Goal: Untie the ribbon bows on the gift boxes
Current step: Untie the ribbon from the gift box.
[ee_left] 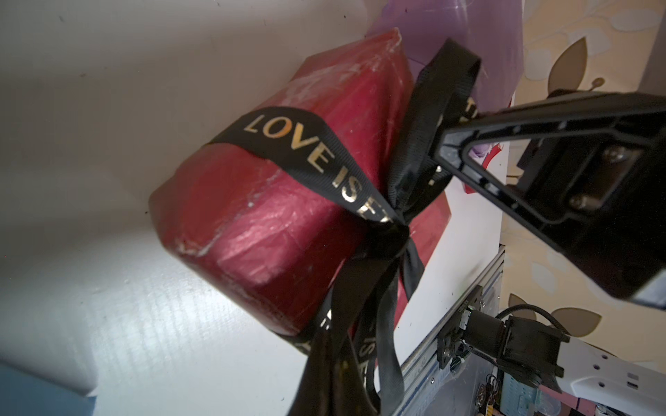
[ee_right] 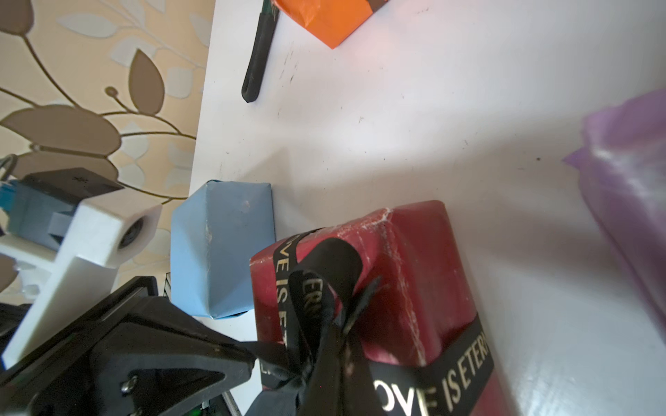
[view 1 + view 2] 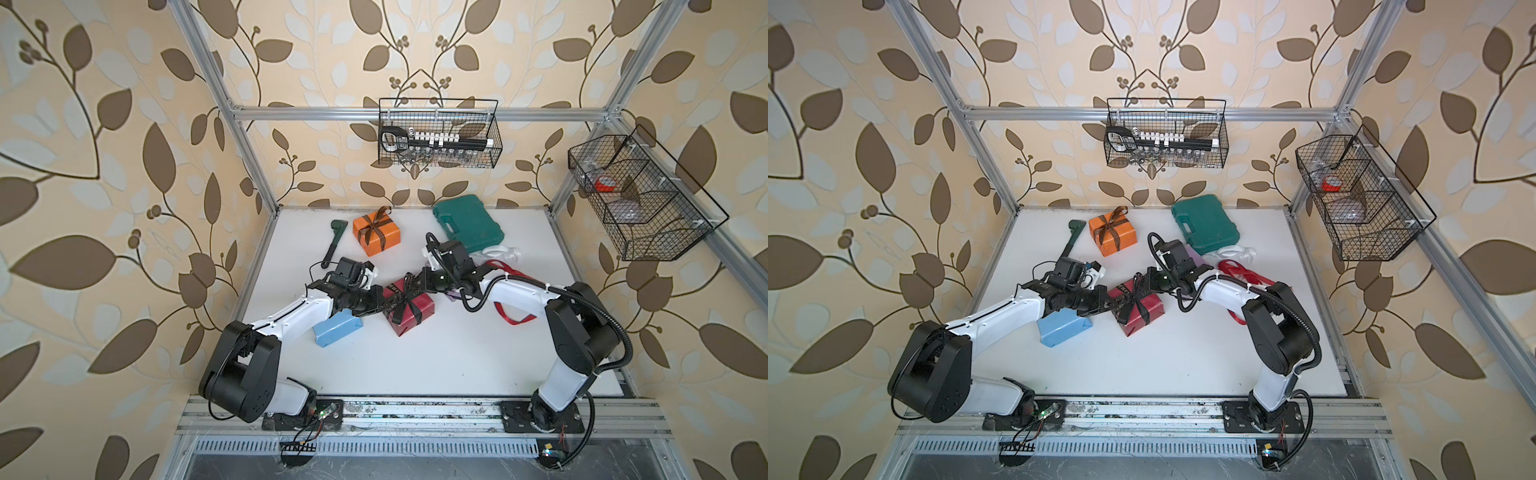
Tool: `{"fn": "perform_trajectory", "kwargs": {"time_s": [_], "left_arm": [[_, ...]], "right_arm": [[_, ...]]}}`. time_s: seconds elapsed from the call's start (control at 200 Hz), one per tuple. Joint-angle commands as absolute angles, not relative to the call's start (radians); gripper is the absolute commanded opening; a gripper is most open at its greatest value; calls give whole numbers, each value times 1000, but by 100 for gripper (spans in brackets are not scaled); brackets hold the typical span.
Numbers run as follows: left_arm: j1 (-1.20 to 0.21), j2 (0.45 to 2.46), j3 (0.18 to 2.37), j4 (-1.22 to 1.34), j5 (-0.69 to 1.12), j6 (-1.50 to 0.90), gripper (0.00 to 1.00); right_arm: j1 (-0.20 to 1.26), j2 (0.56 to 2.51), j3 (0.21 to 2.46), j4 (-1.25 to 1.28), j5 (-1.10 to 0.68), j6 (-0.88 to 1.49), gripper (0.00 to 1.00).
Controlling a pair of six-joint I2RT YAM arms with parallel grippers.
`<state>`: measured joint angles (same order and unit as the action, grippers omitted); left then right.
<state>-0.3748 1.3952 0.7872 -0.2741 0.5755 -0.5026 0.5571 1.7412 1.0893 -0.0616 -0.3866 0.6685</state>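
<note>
Black ribbon bow (image 3: pixel 409 305) with gold lettering is what both of your pincers hold. Your left pincer (image 2: pixel 252 358) is closed on one of its tails at the side of the dark red box (image 3: pixel 427 308) nearest the left arm. Your right pincer (image 1: pixel 440 153) is pinched shut on a loop of the same bow, from the opposite side. The knot sits tied at the middle of the box's top, and the ribbon's bands cross over the box.

That box lies near the centre of the tabletop (image 3: pixel 436 365). Just beside it, partly under your left arm, is the light blue box (image 3: pixel 336 330), with no ribbon on the faces you can see. The lilac box (image 2: pixel 634 201) sits near the red one, mostly hidden under your right arm in both top views. Past it lie a loose red ribbon (image 3: pixel 1235 268) and a white ribbon (image 3: pixel 500 251), close to the green case (image 3: pixel 469 224). Toward the back, the orange box (image 3: pixel 388 239) carries a tied brown bow (image 3: pixel 376 220), with a dark-handled tool (image 3: pixel 331 247) beside it.
</note>
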Motion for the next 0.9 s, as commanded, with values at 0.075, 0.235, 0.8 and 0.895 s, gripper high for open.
{"fn": "perform_trajectory", "kwargs": {"time_s": [0.075, 0.235, 0.8, 0.895], "left_arm": [[-387, 1394, 801, -272, 568, -510, 0], [-385, 1388, 808, -304, 546, -492, 0], [-240, 1323, 743, -322, 524, -547, 0], [-236, 1318, 741, -319, 524, -554, 0]], "right_arm": [[520, 1708, 1063, -75, -402, 641, 0], [476, 1684, 1025, -58, -412, 643, 0], [349, 1626, 978, -63, -440, 618, 0], [346, 1626, 981, -69, -443, 612, 0]]}}
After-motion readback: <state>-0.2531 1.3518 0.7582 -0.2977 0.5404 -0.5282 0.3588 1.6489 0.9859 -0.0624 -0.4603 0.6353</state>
